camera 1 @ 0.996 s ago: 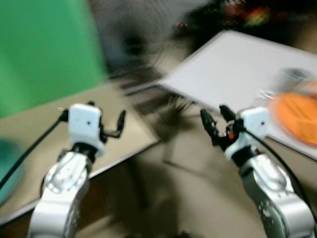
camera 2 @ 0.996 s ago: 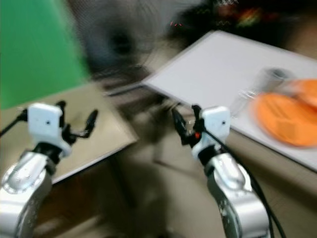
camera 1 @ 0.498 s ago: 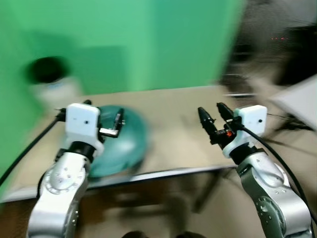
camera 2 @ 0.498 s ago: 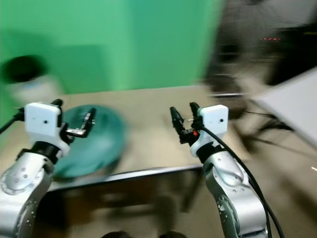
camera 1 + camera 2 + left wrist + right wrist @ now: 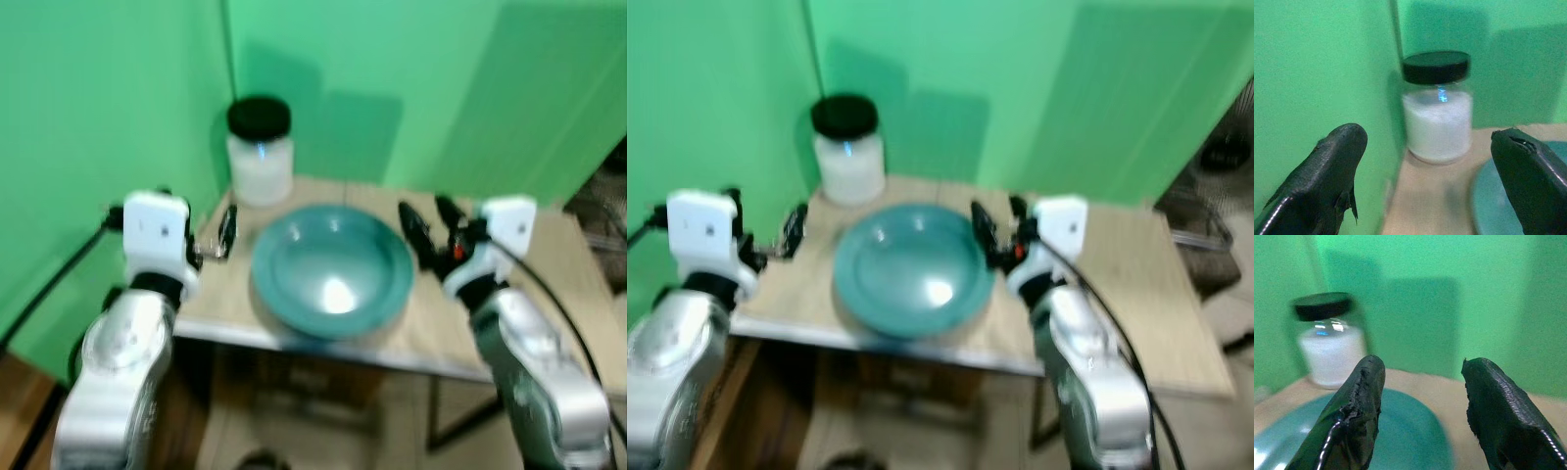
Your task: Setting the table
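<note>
- Left eye view, somewhat blurred: a teal bowl (image 5: 332, 270) sits on a light wooden worktop (image 5: 509, 333) set into a corner of green walls (image 5: 108, 98).
- Behind the bowl, toward the corner, stands a glass jar (image 5: 260, 152) with a black lid and white contents; it is upright and near the bowl's far rim, not touching it as far as the blur allows.
- Left claw (image 5: 216, 240) hangs just beside the bowl's left rim, over the worktop's left edge. In the left wrist view its two black fingers (image 5: 1327, 176) are spread wide apart with nothing between them, the jar framed in the gap.
- Right claw (image 5: 431, 223) is raised at the bowl's right rim. In the right wrist view its fingers (image 5: 1359, 416) stand apart and empty, the bowl below them and the jar beyond.
- Both silver arms reach forward from the lower corners, one on each side of the bowl.
- Brown wooden furniture (image 5: 24, 392) shows below the worktop at the left.
</note>
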Available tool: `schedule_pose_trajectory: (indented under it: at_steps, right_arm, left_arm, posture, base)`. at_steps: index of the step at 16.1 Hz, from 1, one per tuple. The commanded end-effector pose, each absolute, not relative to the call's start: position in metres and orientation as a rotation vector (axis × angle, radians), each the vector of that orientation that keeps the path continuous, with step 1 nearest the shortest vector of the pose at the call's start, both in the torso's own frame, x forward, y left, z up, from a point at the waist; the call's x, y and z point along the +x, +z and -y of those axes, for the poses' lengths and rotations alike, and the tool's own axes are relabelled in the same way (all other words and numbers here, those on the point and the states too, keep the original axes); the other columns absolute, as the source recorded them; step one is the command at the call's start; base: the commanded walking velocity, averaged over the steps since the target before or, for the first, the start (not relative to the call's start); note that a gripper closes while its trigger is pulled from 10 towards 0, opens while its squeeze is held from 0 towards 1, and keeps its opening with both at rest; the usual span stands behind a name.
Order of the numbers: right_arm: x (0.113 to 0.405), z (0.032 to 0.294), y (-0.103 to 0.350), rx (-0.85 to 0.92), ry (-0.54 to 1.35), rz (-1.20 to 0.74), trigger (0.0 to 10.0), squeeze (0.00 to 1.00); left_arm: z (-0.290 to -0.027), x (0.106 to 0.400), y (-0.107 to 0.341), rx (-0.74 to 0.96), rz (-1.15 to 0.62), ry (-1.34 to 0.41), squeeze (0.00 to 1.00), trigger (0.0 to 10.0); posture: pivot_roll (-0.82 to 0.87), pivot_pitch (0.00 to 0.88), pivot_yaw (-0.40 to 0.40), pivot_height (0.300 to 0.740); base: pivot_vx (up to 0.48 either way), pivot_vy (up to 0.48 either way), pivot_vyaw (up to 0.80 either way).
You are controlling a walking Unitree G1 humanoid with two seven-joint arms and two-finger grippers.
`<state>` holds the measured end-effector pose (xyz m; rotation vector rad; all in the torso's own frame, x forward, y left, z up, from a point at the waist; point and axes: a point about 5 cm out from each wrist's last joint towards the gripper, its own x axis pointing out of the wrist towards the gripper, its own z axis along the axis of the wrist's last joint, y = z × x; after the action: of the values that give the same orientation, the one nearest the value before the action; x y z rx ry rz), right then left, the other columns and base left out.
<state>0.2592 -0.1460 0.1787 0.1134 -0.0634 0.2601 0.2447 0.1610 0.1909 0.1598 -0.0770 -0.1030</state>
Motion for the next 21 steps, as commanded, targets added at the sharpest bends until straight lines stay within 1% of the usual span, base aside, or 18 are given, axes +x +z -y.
schedule_pose_trajectory:
  at_steps: [1, 4, 6, 8, 10, 11, 12, 13, 15, 19, 20, 21]
  right_arm:
    - [0.26, 0.15, 0.176, 0.128, 0.243, 0.041, 10.0, 0.0]
    - [0.26, 0.149, 0.174, 0.127, 0.251, 0.025, 10.0, 0.0]
    - [0.263, 0.146, 0.169, 0.137, 0.286, -0.033, 10.0, 0.0]
    - [0.286, 0.138, 0.164, 0.191, 0.349, -0.199, 10.0, 0.0]
    - [0.308, 0.136, 0.167, 0.26, 0.37, -0.284, 10.0, 0.0]
    - [0.318, 0.138, 0.167, 0.288, 0.374, -0.327, 10.0, 0.74]
    - [0.331, 0.142, 0.166, 0.289, 0.363, -0.394, 10.0, 1.0]
    - [0.342, 0.148, 0.166, 0.298, 0.365, -0.461, 10.0, 1.0]
    - [0.353, 0.157, 0.165, 0.291, 0.375, -0.548, 10.0, 1.0]
    - [0.361, 0.166, 0.161, 0.286, 0.383, -0.617, 10.0, 1.0]
    - [0.359, 0.165, 0.156, 0.318, 0.422, -0.677, 10.0, 0.0]
    - [0.355, 0.162, 0.15, 0.376, 0.473, -0.736, 10.0, 0.0]
  left_arm:
    - [-0.159, 0.246, 0.192, 0.17, 0.074, -0.114, 0.0, 10.0]
    - [-0.158, 0.246, 0.189, 0.161, 0.065, -0.121, 0.0, 10.0]
    - [-0.153, 0.245, 0.183, 0.189, 0.033, -0.199, 0.0, 10.0]
    - [-0.15, 0.248, 0.176, 0.203, -0.004, -0.281, 0.0, 10.0]
    - [-0.146, 0.252, 0.179, 0.156, 0.003, -0.348, 0.0, 10.0]
    - [-0.144, 0.252, 0.179, 0.179, 0.008, -0.388, 0.0, 10.0]
    - [-0.143, 0.252, 0.179, 0.195, 0.005, -0.439, 0.0, 10.0]
    - [-0.143, 0.251, 0.179, 0.212, 0.004, -0.502, 0.0, 10.0]
    - [-0.146, 0.248, 0.176, 0.252, -0.02, -0.594, 0.0, 10.0]
    - [-0.148, 0.243, 0.167, 0.29, -0.078, -0.687, 0.0, 10.0]
    - [-0.149, 0.239, 0.159, 0.31, -0.115, -0.723, 0.0, 10.0]
    - [-0.155, 0.239, 0.15, 0.328, -0.149, -0.728, 0.0, 10.0]
  posture:
    - [-0.02, 0.062, -0.006, 0.74]
    - [-0.02, 0.06, -0.003, 0.74]
    - [-0.03, 0.057, 0.01, 0.74]
    - [-0.05, 0.041, 0.033, 0.74]
    - [-0.06, 0.029, 0.033, 0.74]
    - [-0.07, 0.025, 0.029, 0.74]
    - [-0.07, 0.022, 0.022, 0.74]
    - [-0.06, 0.018, 0.009, 0.74]
    - [-0.07, 0.013, 0.003, 0.74]
    - [-0.08, 0.005, -0.002, 0.74]
    - [-0.09, 0.0, 0.001, 0.74]
    - [-0.1, 0.0, -0.003, 0.74]
  base:
    - [0.0, 0.0, 0.0]
    - [0.0, 0.0, 0.0]
    - [0.0, 0.0, 0.0]
    - [0.0, 0.0, 0.0]
    - [0.0, 0.0, 0.0]
    - [0.0, 0.0, 0.0]
    - [0.0, 0.0, 0.0]
    - [0.0, 0.0, 0.0]
    - [0.0, 0.0, 0.0]
    - [0.0, 0.0, 0.0]
    - [0.0, 0.0, 0.0]
    - [0.0, 0.0, 0.0]
